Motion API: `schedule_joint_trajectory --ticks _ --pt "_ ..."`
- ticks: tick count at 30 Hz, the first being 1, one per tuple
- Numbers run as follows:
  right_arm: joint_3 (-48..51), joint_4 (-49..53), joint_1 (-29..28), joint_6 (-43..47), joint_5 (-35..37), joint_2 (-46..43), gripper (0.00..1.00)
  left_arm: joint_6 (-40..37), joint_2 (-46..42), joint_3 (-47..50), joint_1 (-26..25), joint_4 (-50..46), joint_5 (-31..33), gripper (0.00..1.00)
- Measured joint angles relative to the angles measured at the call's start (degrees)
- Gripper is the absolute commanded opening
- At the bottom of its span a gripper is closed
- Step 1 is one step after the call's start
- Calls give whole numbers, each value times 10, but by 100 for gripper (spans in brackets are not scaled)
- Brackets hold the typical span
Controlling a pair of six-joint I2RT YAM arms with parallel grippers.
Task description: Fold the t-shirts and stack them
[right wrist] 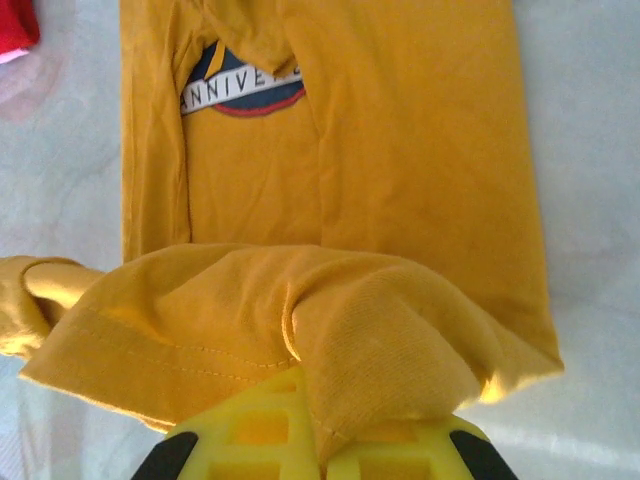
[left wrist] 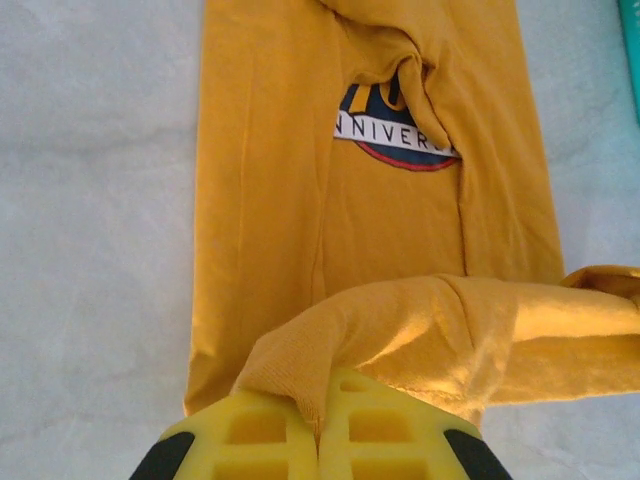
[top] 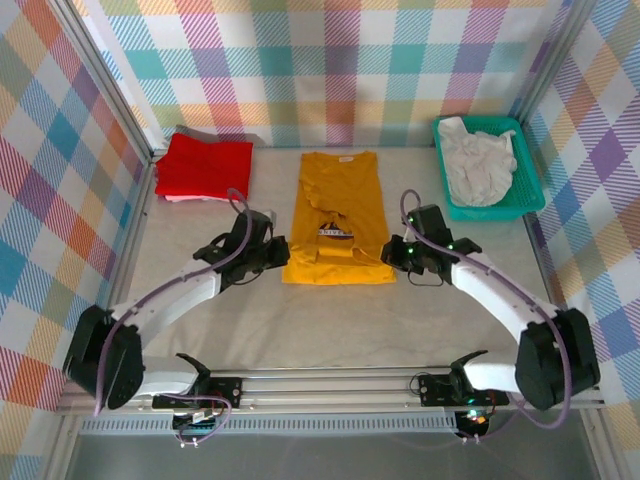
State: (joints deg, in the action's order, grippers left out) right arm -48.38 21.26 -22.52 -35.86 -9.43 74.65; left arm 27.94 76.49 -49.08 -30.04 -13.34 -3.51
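Jaws of the left gripper (left wrist: 318,435): closed tight on a pinch of hem at the near left corner of the mustard-yellow cotton t-shirt (left wrist: 400,200) with the dark oval logo.
Jaws of the right gripper (right wrist: 315,440): likewise clamped, on the near right corner of the same hem, with cloth bunched over them.
Shirt's place: laid flat ahead of both pairs of jaws, its sides turned in, the hem lifted and curled between them.
Step in hand: the bottom-to-collar fold is judged to be barely begun.
Next move: the hem is to be carried forward evenly by both arms, laid near the collar, then released.
Other shirts: a folded plain red cotton t-shirt (top: 205,165) lies well beyond and left of the left jaws. A crumpled off-white t-shirt (top: 478,165) is held in the teal plastic mesh basket (top: 530,200), beyond and right of the right jaws.
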Motion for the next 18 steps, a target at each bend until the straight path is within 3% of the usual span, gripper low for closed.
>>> schedule_joint_trajectory --ticks 18 --pt "-112 -56 34 33 -2 167 0 -91 186 -126 43 36 -9 0"
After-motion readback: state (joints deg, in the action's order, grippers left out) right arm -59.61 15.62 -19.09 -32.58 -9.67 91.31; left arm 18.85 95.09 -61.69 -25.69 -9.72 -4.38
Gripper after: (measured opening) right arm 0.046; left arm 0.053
